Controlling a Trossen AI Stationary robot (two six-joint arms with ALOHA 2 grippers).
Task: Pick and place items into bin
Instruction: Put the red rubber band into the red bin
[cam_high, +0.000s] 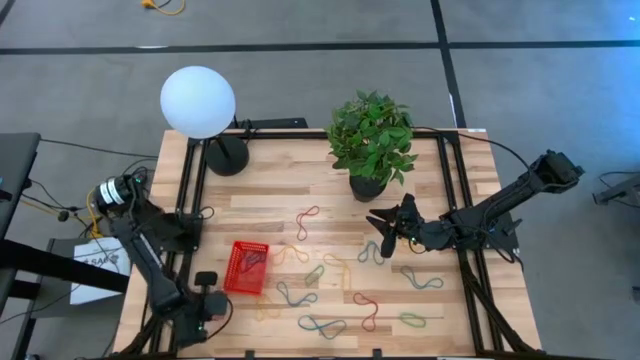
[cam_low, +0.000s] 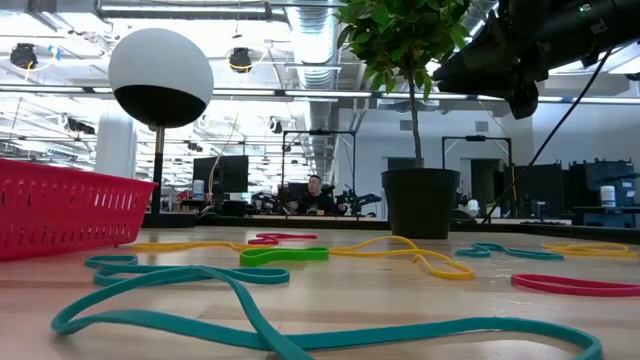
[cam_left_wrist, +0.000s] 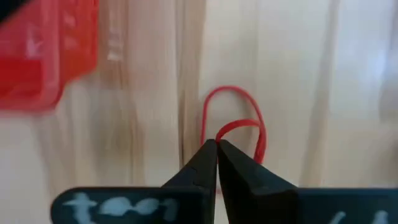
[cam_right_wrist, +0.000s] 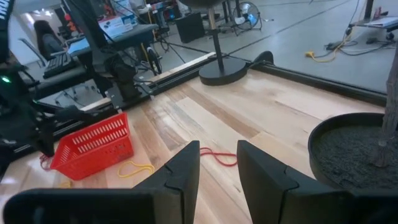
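Note:
The red mesh basket (cam_high: 247, 267) stands on the wooden table at the near left; it also shows in the right wrist view (cam_right_wrist: 94, 148) and the low view (cam_low: 60, 210). Several coloured bands lie flat on the table: a red one (cam_high: 306, 222), a green one (cam_low: 285, 256), a teal one (cam_low: 250, 320), a yellow one (cam_low: 400, 250). My left gripper (cam_high: 206, 282) is just left of the basket, shut on a red band (cam_left_wrist: 235, 118). My right gripper (cam_high: 385, 238) is open and empty above the table, near the plant pot. My left gripper pinches the red band between its two fingertips at one end of the loop (cam_left_wrist: 225, 132). The rest of the loop reaches out past the tips over the wood. Whether it touches the table cannot be told.
A black plant pot (cam_high: 368, 185) with a leafy plant stands at the far middle. A lamp with a white globe (cam_high: 198, 100) stands at the far left. Black frame rails (cam_high: 452, 190) run along the table's sides. More bands lie scattered between the basket and the right rail.

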